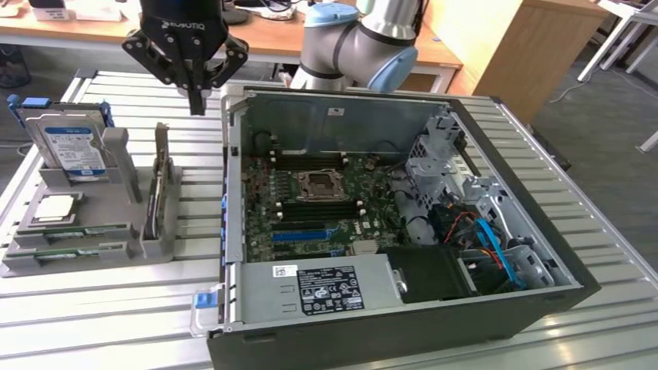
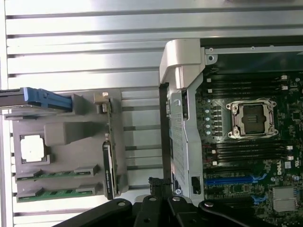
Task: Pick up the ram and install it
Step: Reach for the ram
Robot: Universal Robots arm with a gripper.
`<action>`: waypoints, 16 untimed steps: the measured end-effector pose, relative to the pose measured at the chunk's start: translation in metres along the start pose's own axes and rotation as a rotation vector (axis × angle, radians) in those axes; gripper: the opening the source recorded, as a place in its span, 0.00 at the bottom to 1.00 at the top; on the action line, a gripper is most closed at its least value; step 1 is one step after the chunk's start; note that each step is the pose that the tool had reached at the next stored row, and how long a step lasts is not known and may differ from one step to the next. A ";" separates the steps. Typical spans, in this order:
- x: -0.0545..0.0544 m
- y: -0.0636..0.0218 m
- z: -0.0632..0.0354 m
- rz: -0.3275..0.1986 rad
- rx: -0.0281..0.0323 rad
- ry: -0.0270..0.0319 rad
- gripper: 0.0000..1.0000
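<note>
Two ram sticks [image 2: 56, 193] are lying side by side in the low slots of the grey holder [image 1: 115, 154], just beside a loose CPU chip [image 2: 32, 148]. A hard drive [image 1: 72, 150] stands upright at the other end of that holder. My gripper [image 1: 197, 106] has its fingers pinched together with nothing in them. It's hanging over the slatted table [image 1: 123, 308], between the holder and the open PC case [image 1: 329, 116], well apart from the sticks. In the case I can see the motherboard's CPU socket [image 2: 252, 118] and a blue slot [image 2: 232, 180].
</note>
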State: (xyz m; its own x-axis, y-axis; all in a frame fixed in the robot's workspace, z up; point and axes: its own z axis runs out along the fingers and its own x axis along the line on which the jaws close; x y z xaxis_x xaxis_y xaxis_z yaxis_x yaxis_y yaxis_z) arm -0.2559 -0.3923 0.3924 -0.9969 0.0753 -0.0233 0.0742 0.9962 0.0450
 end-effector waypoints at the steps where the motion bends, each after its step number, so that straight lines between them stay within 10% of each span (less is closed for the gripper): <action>1: 0.002 -0.0001 0.0000 0.000 0.0000 0.0000 0.11; 16: 0.034 -0.0014 -0.0005 0.000 0.0000 0.0000 0.11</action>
State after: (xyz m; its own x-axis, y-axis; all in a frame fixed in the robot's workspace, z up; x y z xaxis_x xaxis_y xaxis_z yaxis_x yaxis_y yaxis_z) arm -0.2897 -0.3912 0.3921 -0.9969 0.0753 -0.0233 0.0742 0.9962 0.0450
